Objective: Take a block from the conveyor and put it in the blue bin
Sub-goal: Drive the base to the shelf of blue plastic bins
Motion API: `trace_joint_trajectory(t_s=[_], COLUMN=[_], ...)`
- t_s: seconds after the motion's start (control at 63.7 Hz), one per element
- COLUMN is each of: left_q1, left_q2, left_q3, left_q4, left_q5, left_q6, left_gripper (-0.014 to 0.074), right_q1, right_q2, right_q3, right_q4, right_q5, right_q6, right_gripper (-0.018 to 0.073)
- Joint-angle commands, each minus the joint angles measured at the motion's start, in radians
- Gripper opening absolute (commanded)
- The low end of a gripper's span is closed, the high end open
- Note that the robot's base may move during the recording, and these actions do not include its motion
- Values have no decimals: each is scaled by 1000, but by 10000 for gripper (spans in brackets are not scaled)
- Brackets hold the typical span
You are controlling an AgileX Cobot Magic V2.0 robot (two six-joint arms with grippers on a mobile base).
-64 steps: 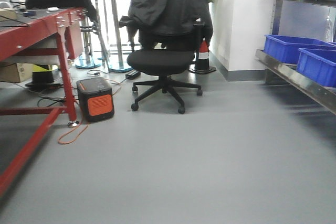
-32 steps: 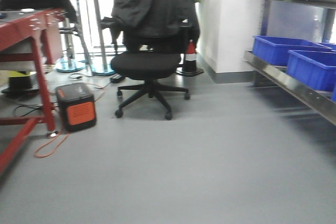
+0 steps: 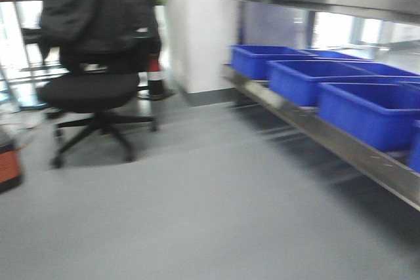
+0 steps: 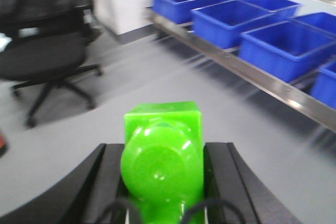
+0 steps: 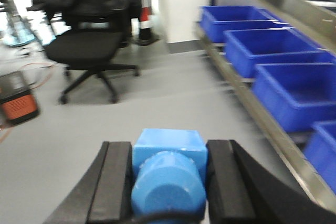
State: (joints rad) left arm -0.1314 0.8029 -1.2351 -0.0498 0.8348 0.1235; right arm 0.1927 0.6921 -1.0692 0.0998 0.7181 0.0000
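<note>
My right gripper [image 5: 168, 174] is shut on the bright blue block [image 5: 169, 171], its round stud facing the camera, held above the grey floor. My left gripper [image 4: 164, 169] is shut on a bright green block [image 4: 164, 158] of the same shape. Several blue bins [image 3: 367, 109] stand in a row on a low steel shelf [image 3: 341, 142] at the right; they also show in the left wrist view [image 4: 286, 45] and the right wrist view [image 5: 294, 90]. The conveyor is out of view. Neither gripper shows in the front view.
A black office chair [image 3: 92, 90] with a dark jacket over its back stands at the left. An orange and black box [image 3: 8, 165] sits on the floor at the far left edge. A traffic cone [image 3: 154, 77] stands by a white pillar [image 3: 197, 31].
The front view has swung to the right: the red conveyor frame has left the picture, the chair has shifted left, and the shelf with the blue bins now fills the right side.
</note>
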Motion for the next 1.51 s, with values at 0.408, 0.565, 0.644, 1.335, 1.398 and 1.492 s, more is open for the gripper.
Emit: trace_joint_trajectory(t_s=[0.408, 0.565, 0.644, 1.335, 1.398, 1.492], left_q1=[-6, -6, -6, -6, -6, -6], left_q2=[-3, -3, -3, -3, -3, -3], left_q3=[-3, -3, -3, -3, -3, -3], left_q4=[-5, -5, -5, -5, -5, -5], left_q5=[-19, -19, -19, -19, -19, -19], left_q6=[-4, -4, -4, -4, -4, -4], left_gripper=[-111, -111, -111, -111, -111, -111], right_q1=[1, 1, 1, 1, 1, 1], right_q2=[-5, -5, -5, -5, -5, -5], right_q3=[-7, -7, -7, -7, -7, -7], right_q4=[-10, -10, -10, -10, -10, -10], right_q5=[-16, -16, -16, -16, -16, -16], right_q6=[0, 0, 0, 0, 0, 0], right_gripper=[-162, -162, -162, -162, -162, -162])
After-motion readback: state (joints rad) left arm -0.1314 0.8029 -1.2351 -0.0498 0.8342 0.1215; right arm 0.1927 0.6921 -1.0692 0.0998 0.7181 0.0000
